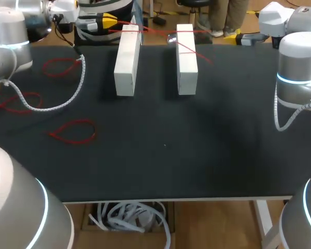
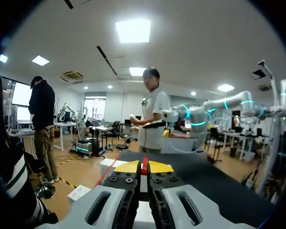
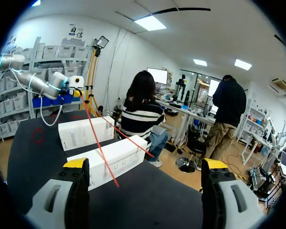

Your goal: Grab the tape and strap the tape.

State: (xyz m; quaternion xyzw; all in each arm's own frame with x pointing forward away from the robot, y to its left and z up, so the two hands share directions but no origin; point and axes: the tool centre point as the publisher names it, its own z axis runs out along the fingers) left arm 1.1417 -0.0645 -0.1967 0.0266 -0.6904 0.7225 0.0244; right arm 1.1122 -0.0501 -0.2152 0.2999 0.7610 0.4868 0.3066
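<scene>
Two boxes [image 1: 127, 62] bear the red tape [image 1: 188, 50] your left hand [image 2: 144, 167] pinches; your spread right hand [image 3: 145, 167] is holding still.

Red tape [image 2: 144, 165] — its end hidden inside the left tool [image 2: 143, 168].

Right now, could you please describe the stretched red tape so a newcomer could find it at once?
On the black table, find the two white rectangular boxes side by side at its far end. A thin red tape runs taut across them from my left gripper. Unlike the three red loops lying flat on the table's left, it is straight.
</scene>
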